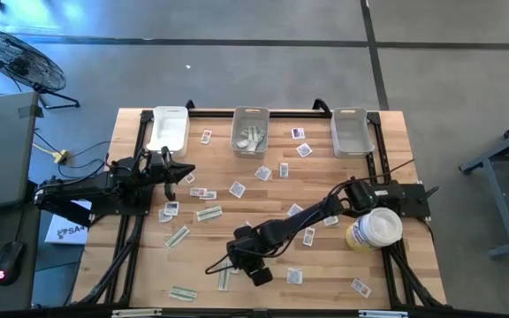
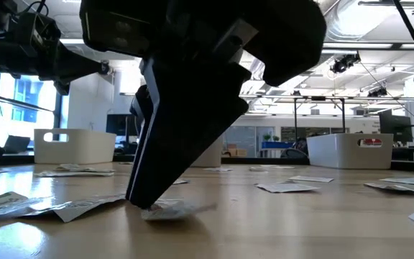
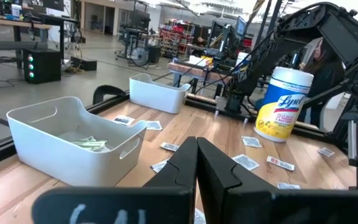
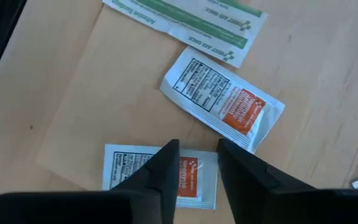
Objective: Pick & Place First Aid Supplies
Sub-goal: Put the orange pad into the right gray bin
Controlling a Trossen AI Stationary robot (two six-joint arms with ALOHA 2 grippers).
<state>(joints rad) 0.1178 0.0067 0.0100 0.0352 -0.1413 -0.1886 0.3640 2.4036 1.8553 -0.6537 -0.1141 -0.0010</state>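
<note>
The right gripper (image 4: 194,165) is down at the wooden table (image 1: 263,199), close to its near edge, with its two dark fingers (image 4: 160,171) a little apart and straddling a white packet with a red mark (image 4: 188,174) that lies flat on the wood — the tips stand on either side of the packet's red patch, and whether they actually pinch it cannot be told. Just beyond that packet lies a second white packet with an orange-red panel (image 4: 222,99), and past that a long pale green strip (image 4: 185,22). In the level view across the table the gripper's tip rests on a crumpled white packet. Farther from the near edge, many more small packets (image 1: 237,189) and green strips (image 1: 208,213) are scattered over the table. To the right of the lowered gripper, a white-and-yellow round tub (image 1: 375,230) stands beside the right arm's base. The left gripper (image 3: 196,163) hangs above the table's left side, well apart from the right one, its fingers pressed together and holding nothing. At the far edge of the table three bins sit in a row — the middle bin (image 1: 250,131) already holds a few pale strips.
</note>
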